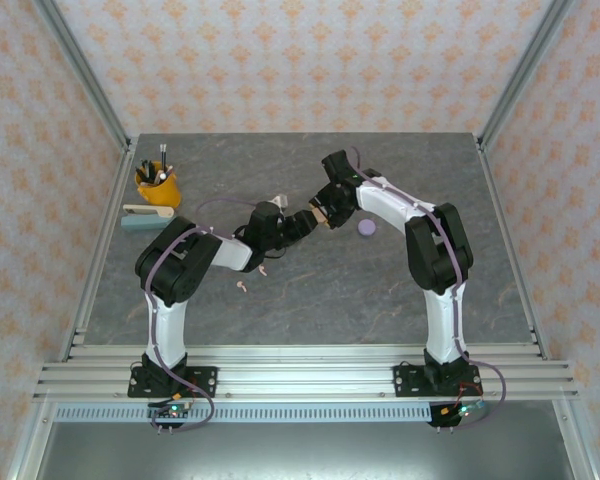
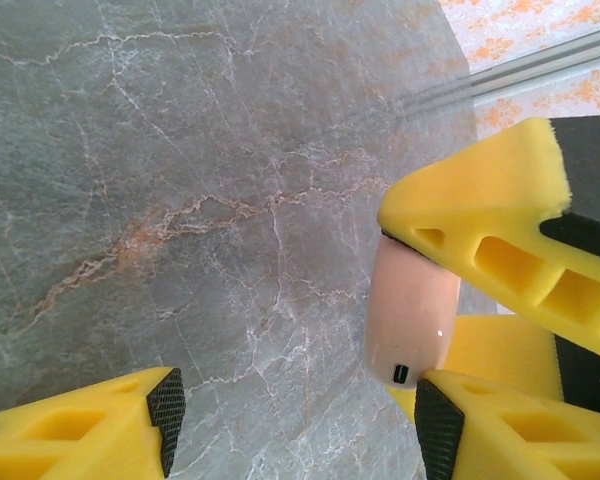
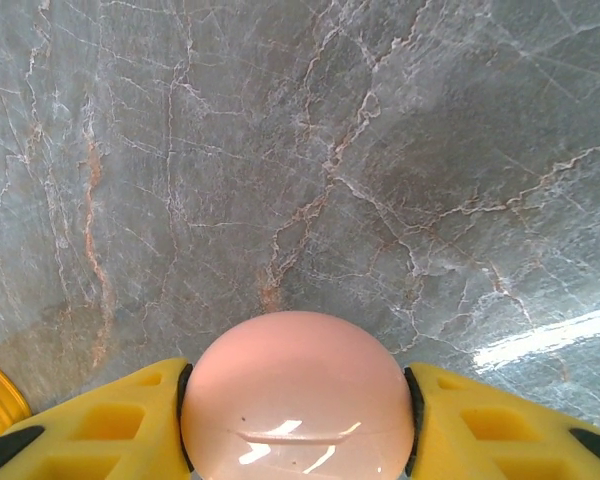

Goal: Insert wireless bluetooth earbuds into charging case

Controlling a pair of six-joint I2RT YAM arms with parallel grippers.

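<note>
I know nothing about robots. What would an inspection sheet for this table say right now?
Surface: grey marbled table, no spills seen.
Job's things: pink case gripped edgewise; lilac case lying flat on the table; two pale pink earbuds loose near the left arm.
Clutter: yellow cup of pens; flat teal item beside it.
Grippers: right gripper shut on pink case; left gripper open, close to it.
Cables: purple cables run along both arms.
Surroundings: patterned walls, aluminium frame.
</note>
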